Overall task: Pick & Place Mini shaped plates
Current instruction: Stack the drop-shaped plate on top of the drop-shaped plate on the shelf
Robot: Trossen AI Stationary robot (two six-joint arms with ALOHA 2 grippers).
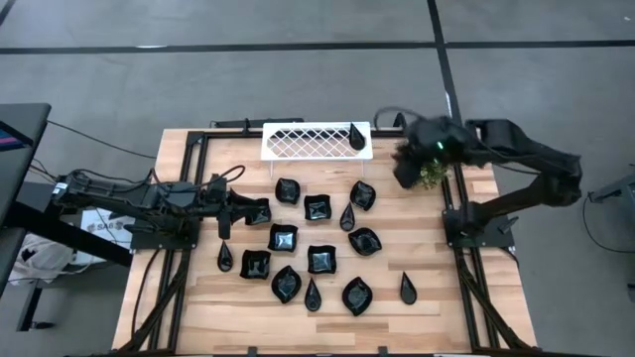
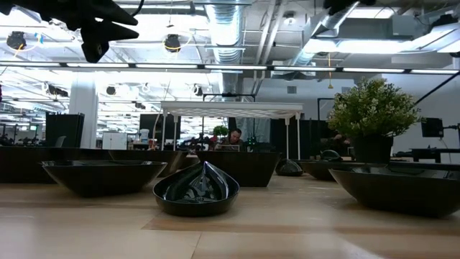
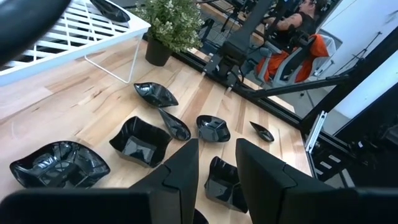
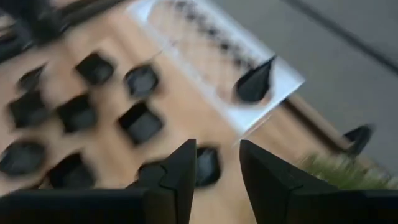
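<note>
The mini shaped plates (image 1: pixel 319 260) were spread over the middle of the wooden table (image 1: pixel 466 307), square, leaf and teardrop shapes lying mixed, mostly apart from one another. One teardrop plate (image 1: pixel 356 136) was seen inside the white lattice tray (image 1: pixel 298 141), at its right end; the tray stood at the table's far edge, near the middle. A single teardrop plate (image 1: pixel 407 288) lay apart from the group, toward the near right corner.

The left gripper (image 1: pixel 260 210) was held well above the left part of the table, just beside the leftmost plates, one square plate (image 3: pixel 140 140) lying just ahead of it. Its fingers (image 3: pixel 180 177) were seen parted by a narrow gap, and nothing was gripped between them.

The right gripper (image 4: pixel 217 163) was raised above the table's far right corner, near a small potted plant (image 1: pixel 431 175), well apart from the group of plates. Its fingers (image 4: pixel 264 174) were likewise set narrowly apart, with nothing held.

In the low view, the nearest teardrop plate (image 2: pixel 196 191) was shown resting flat on the wood, with wider plates on either side.
</note>
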